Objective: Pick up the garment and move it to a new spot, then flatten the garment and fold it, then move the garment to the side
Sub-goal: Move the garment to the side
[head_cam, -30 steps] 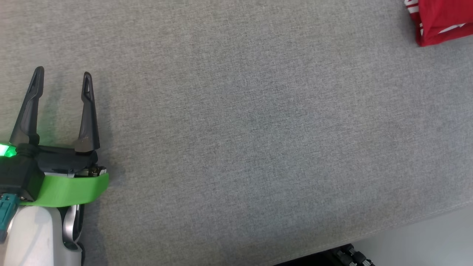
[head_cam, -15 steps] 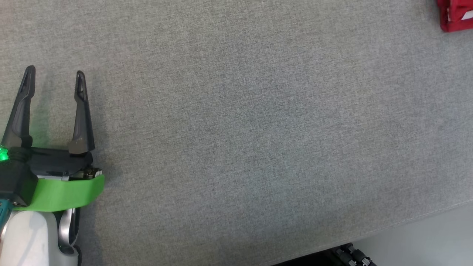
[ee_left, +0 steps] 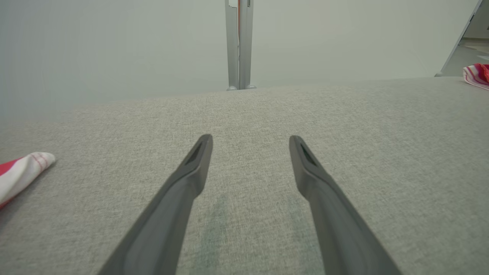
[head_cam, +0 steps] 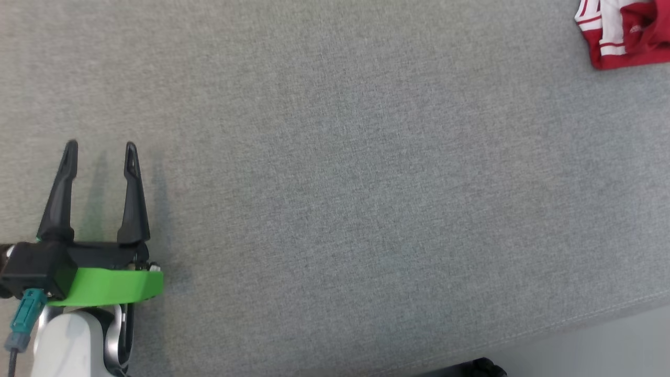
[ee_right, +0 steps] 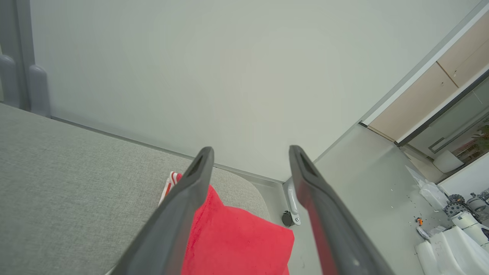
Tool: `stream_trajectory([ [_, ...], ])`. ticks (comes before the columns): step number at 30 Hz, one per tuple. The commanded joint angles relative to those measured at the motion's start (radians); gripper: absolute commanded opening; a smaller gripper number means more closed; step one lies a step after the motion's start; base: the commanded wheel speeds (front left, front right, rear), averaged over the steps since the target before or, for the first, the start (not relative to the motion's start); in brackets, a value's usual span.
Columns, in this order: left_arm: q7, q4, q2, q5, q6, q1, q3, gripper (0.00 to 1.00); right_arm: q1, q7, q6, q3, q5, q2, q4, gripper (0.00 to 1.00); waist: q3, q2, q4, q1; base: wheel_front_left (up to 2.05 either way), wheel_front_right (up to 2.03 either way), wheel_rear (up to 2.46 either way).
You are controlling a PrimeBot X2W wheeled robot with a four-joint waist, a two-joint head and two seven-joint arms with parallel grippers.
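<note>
Well apart from the open left claw (head_cam: 100, 145), the red garment (ee_right: 237, 244) lies under the open right claw (ee_right: 250, 152).

Bench (head_cam: 335, 183): covered in grey woven fabric. Pale floor (head_cam: 602, 340) adjoins its near edge. A grey upright post (ee_left: 238, 42) stands at the far edge, against a pale wall (ee_right: 229, 76). A dark castor (ee_right: 287, 219) rests on the floor beside the rounded bench corner.
</note>
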Motion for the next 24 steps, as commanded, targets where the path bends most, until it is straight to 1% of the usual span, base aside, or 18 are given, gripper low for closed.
stream_trajectory([
  [1,-0.007,0.013,-0.007,-0.011,0.005,0.022,0.006,1.0,0.035,-0.009,-0.002,-0.005,-0.006,0.019,-0.02,1.0,-0.097,0.0,0.038,0.0,0.0,0.0,0.0],
  [9,-0.008,0.053,-0.046,-0.025,0.006,0.102,0.04,1.0,0.218,-0.017,-0.002,-0.05,-0.043,0.128,-0.183,1.0,-0.238,0.0,0.082,0.0,0.0,0.0,0.0],
  [18,-0.007,0.093,-0.078,-0.024,-0.007,0.167,0.06,1.0,0.521,-0.018,-0.002,-0.167,-0.093,0.269,-0.383,1.0,-0.357,0.0,0.128,0.0,0.0,0.0,0.0],
  [24,-0.007,0.119,-0.092,-0.018,-0.012,0.186,0.063,1.0,0.725,-0.018,-0.002,-0.243,-0.104,0.355,-0.486,1.0,-0.416,0.0,0.156,0.0,0.0,0.0,0.0],
])
